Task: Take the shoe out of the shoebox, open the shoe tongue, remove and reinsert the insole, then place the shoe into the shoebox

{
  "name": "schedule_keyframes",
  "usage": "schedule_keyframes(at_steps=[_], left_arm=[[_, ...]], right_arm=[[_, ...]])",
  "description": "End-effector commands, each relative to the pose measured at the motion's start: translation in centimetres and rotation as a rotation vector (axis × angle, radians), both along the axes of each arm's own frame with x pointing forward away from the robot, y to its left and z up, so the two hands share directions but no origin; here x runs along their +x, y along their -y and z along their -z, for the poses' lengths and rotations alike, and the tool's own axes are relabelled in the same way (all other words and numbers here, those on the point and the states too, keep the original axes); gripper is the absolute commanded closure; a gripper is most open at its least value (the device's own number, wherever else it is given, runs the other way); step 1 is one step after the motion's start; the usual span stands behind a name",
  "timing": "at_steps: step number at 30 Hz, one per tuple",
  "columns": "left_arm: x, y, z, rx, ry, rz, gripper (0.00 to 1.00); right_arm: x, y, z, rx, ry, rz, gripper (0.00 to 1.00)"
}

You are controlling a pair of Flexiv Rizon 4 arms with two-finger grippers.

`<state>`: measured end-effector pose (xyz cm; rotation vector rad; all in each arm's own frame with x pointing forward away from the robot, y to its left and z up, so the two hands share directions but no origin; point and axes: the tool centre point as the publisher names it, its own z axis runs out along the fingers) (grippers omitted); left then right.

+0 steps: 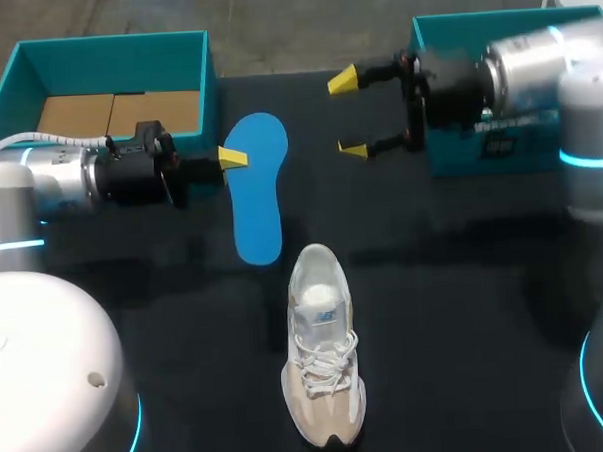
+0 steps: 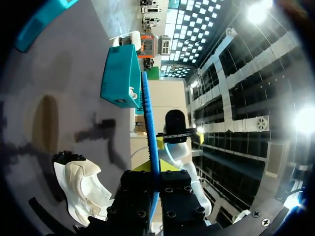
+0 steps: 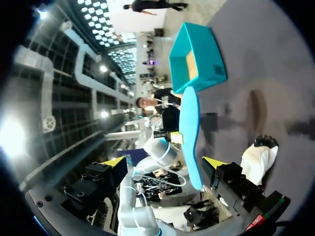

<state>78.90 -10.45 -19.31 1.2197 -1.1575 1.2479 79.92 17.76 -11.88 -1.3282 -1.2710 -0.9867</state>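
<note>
A blue insole (image 1: 259, 193) hangs flat above the black table, and my left gripper (image 1: 232, 158) is shut on its left edge. The left wrist view shows the insole (image 2: 149, 118) edge-on, running out from between the shut fingers. My right gripper (image 1: 348, 115) stands wide open to the right of the insole's toe end, apart from it. From the right wrist, the insole (image 3: 191, 130) lies ahead of the open gripper (image 3: 164, 162). The white and beige shoe (image 1: 322, 355) stands on the table nearer the front, laced, with its opening (image 1: 316, 268) toward the insole.
The open teal shoebox (image 1: 104, 54) with a brown cardboard floor sits at the back left, behind my left arm. A second teal box part (image 1: 498, 142) sits at the back right, under my right arm. Bare black table (image 1: 455, 309) lies on both sides of the shoe.
</note>
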Motion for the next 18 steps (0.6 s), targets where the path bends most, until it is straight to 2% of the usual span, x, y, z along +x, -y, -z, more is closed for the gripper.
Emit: schedule_keyframes(at_steps=[1,4,18], left_arm=[[0.0,0.0,0.0,0.002,-0.001,0.003,1.0],[0.0,0.0,0.0,0.002,-0.001,0.003,1.0],[0.0,0.0,0.0,0.002,-0.001,0.003,1.0]], right_arm=[[0.9,-0.4,-2.9,-0.266,-0.043,-0.084,0.0],[1.0,-1.0,-4.6,-0.38,-0.054,-0.115,0.0],[-0.1,-2.6,-8.4,-0.803,-0.067,-0.134,0.0]])
